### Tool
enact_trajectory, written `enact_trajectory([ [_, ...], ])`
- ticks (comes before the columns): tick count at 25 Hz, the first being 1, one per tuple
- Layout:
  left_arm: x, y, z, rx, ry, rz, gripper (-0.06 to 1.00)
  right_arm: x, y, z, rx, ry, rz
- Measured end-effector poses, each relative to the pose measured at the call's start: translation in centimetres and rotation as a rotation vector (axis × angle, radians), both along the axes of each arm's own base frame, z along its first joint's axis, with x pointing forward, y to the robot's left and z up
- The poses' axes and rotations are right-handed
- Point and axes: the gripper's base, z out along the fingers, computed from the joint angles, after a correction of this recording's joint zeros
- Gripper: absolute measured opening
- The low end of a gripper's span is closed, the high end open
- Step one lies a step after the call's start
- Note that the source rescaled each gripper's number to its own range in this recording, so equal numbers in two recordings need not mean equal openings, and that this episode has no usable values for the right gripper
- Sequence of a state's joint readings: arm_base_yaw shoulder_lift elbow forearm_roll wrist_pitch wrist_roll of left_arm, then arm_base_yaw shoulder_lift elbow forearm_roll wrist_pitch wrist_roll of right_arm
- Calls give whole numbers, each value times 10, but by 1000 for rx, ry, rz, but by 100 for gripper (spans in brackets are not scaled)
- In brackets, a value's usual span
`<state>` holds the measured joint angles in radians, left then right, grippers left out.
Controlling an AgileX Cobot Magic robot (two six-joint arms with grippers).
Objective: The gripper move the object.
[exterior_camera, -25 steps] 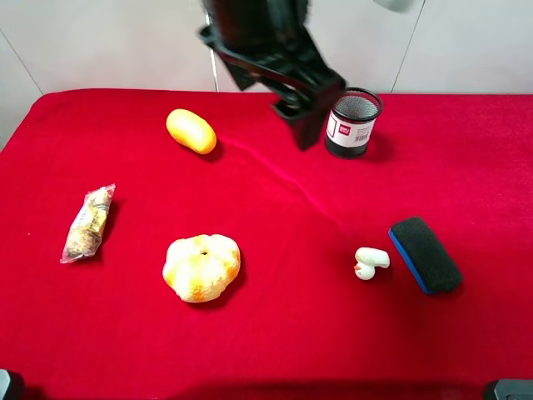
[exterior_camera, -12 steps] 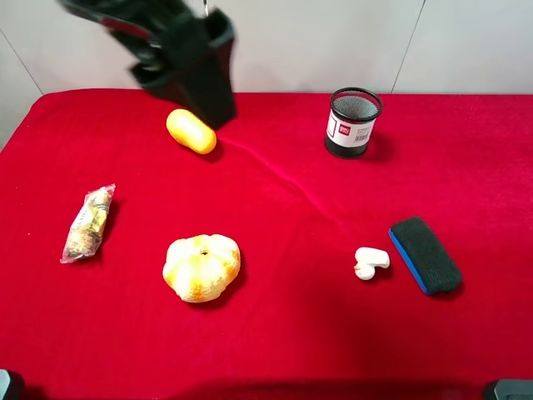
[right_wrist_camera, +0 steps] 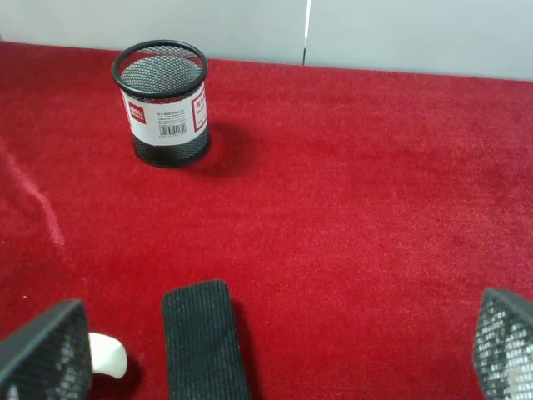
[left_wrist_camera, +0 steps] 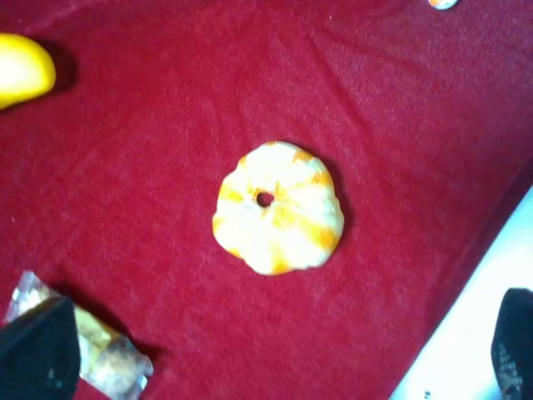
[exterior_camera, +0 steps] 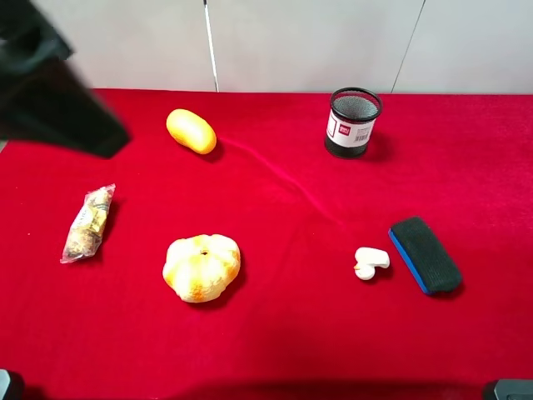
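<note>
The object, a tiny glossy white mushroom-shaped piece [exterior_camera: 371, 262], lies on the red cloth right of centre, just left of a dark eraser [exterior_camera: 425, 254]. It shows at the edge of the right wrist view [right_wrist_camera: 108, 354] and partly in the left wrist view [left_wrist_camera: 441, 3]. My left arm [exterior_camera: 50, 92] is a dark blur at the far left, well away from the object. My left gripper [left_wrist_camera: 275, 350] is open and empty above the pumpkin [left_wrist_camera: 277, 208]. My right gripper [right_wrist_camera: 275, 350] is open and empty, with the eraser [right_wrist_camera: 204, 337] between its fingers.
A black mesh pen cup [exterior_camera: 353, 122] stands at the back right. A yellow oval fruit [exterior_camera: 191, 131] lies at the back left, a snack packet [exterior_camera: 87, 222] at the left, and an orange-white pumpkin [exterior_camera: 201, 267] at front centre-left.
My left arm has swept from the back centre of the table across to the far left. The object and the other items have not moved.
</note>
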<state>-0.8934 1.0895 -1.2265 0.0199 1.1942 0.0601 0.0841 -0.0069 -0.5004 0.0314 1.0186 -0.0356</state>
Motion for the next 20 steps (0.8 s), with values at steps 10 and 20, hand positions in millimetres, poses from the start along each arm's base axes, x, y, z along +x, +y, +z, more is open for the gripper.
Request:
enact_trajectory([
  [10, -43, 54, 0, -103, -68, 29, 100, 0, 0, 0, 0, 0, 0],
  [20, -50, 89, -15, -126, -93, 243, 100, 0, 0, 0, 0, 0, 0],
])
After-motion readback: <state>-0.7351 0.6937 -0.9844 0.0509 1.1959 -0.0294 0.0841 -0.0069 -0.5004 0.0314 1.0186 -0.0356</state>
